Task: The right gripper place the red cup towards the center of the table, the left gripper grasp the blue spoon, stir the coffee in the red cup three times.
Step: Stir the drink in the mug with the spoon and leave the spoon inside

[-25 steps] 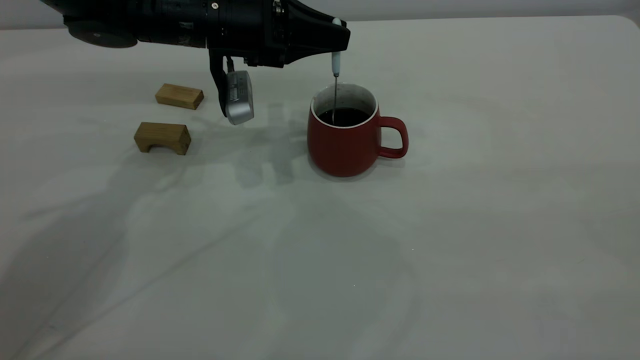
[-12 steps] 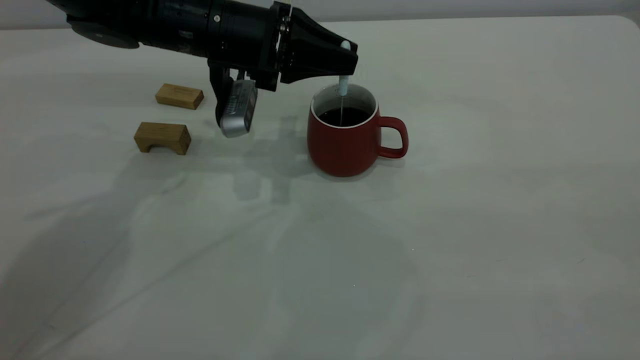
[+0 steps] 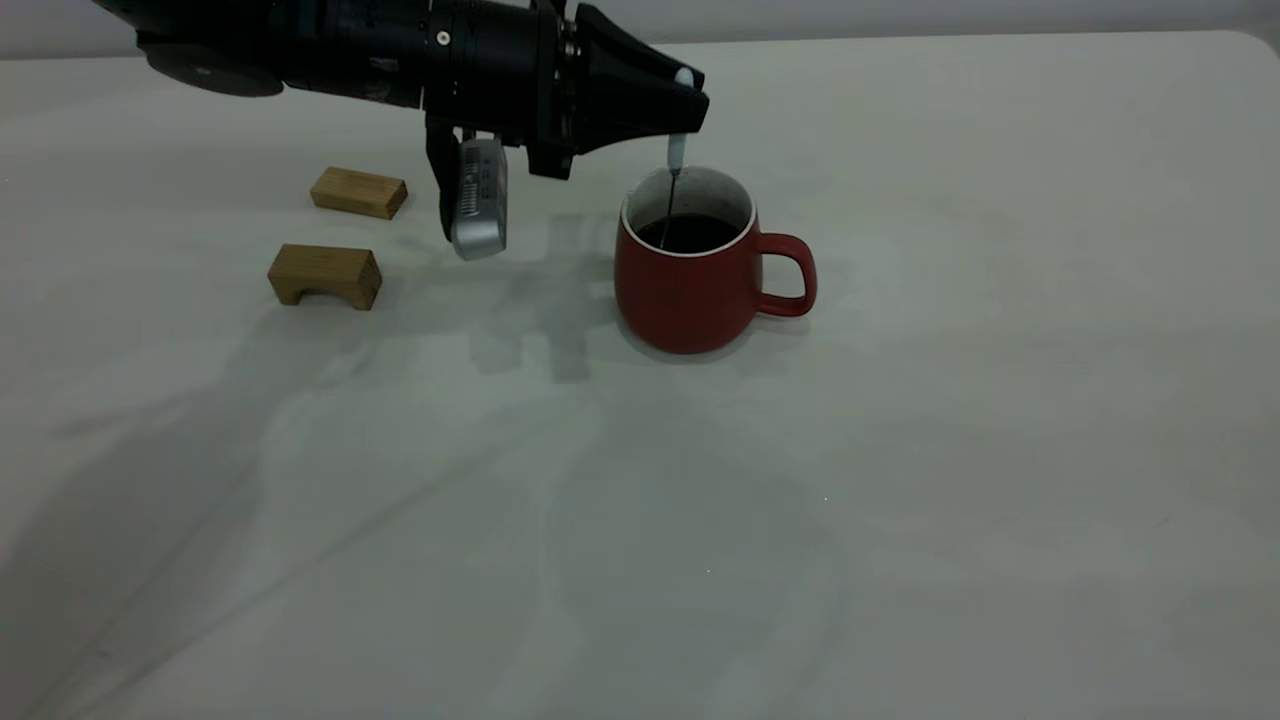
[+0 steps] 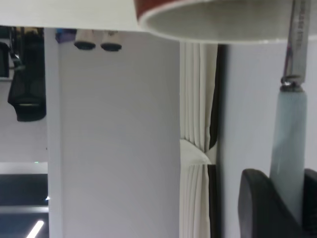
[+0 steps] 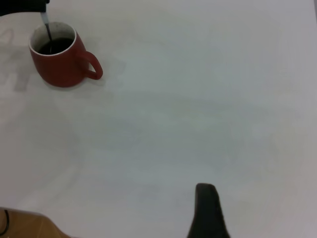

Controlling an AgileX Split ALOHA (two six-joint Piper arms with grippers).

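The red cup point(image 3: 690, 285) stands upright near the middle of the table point(image 3: 900, 450), handle to the right, with dark coffee point(image 3: 690, 232) inside. Just above its rim, my left gripper point(image 3: 688, 105) is shut on the pale blue handle of the blue spoon point(image 3: 677, 152), which hangs straight down with its thin metal neck dipped into the coffee at the left side of the cup. The left wrist view shows the spoon point(image 4: 290, 144) clamped in the left gripper point(image 4: 292, 198) and the cup's rim point(image 4: 213, 20). The right gripper point(image 5: 207, 210) is far from the cup point(image 5: 59, 67), outside the exterior view.
Two tan wooden blocks lie left of the cup, a flat one point(image 3: 359, 192) farther back and an arched one point(image 3: 325, 275) nearer. The left arm's silver module point(image 3: 478, 200) hangs between the blocks and the cup.
My left gripper dipped lower over the cup, then rose again and shifted slightly left. The spoon moved within the coffee. The cup stayed put.
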